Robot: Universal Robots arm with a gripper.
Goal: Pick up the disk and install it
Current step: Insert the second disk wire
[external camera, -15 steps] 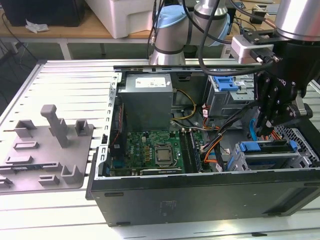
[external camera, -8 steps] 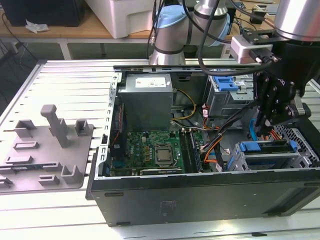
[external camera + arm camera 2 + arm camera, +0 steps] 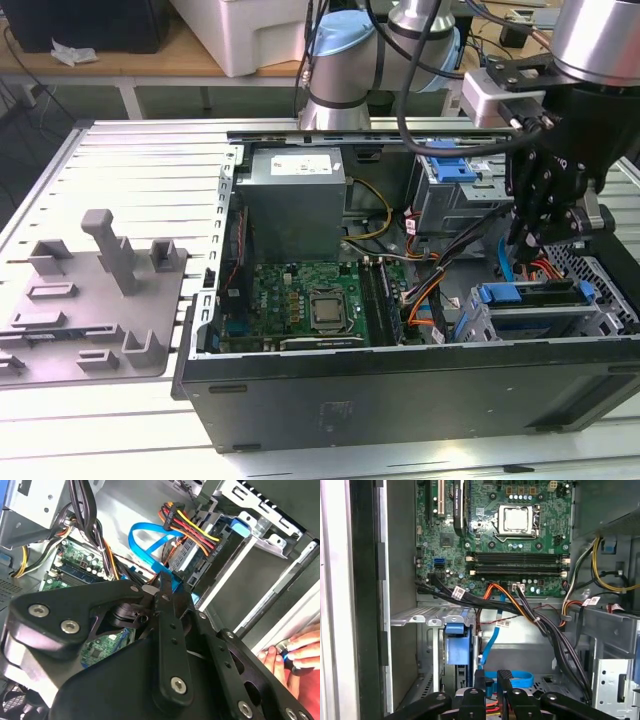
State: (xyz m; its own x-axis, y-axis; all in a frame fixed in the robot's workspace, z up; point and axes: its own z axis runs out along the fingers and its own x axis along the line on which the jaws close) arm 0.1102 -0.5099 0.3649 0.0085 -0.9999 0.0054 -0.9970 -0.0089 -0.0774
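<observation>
Seemingly near done, we see the gripper point(image 3: 532, 238) hovering with fingers drawn together on nothing, just above the disk point(image 3: 535, 298), which we judge seated by its blue carrier rail in the drive cage point(image 3: 600, 312); no label print is legible.

My arm and its black linkage hand

My arm point(image 3: 400, 40) is built of silver-grey tubes with pale blue caps at the joints, and black cables run loosely along it. A pale grey box sits at my wrist, ahead of a wide brushed-metal segment. My gripper point(image 3: 545, 195) is matte black, made of flat jointed link bars pinned with silver round-head screws; in the first wrist view, my fingers point(image 3: 479, 680) show as narrow black bars.
</observation>
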